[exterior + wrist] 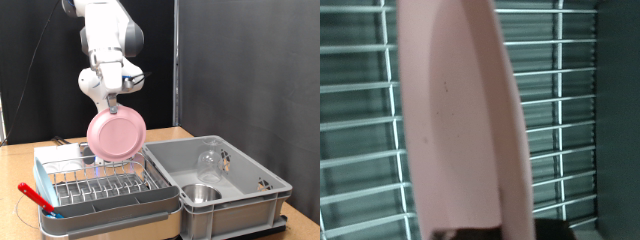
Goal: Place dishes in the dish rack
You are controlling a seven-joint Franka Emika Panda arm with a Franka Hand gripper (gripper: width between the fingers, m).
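One pink plate (116, 134) hangs on edge, pinched in the gripper (108, 103), right above the dish rack (105, 188). One glass (209, 162) and one steel bowl (201, 193) sit in the grey crate (255, 196). One red-handled utensil (36, 198) leans in the rack's cutlery holder. Wooden table (20, 158), black curtain (40, 60) behind.

Even, bright indoor light against dark backdrop; wrist view soft, close pink plate (460, 120) blurred.
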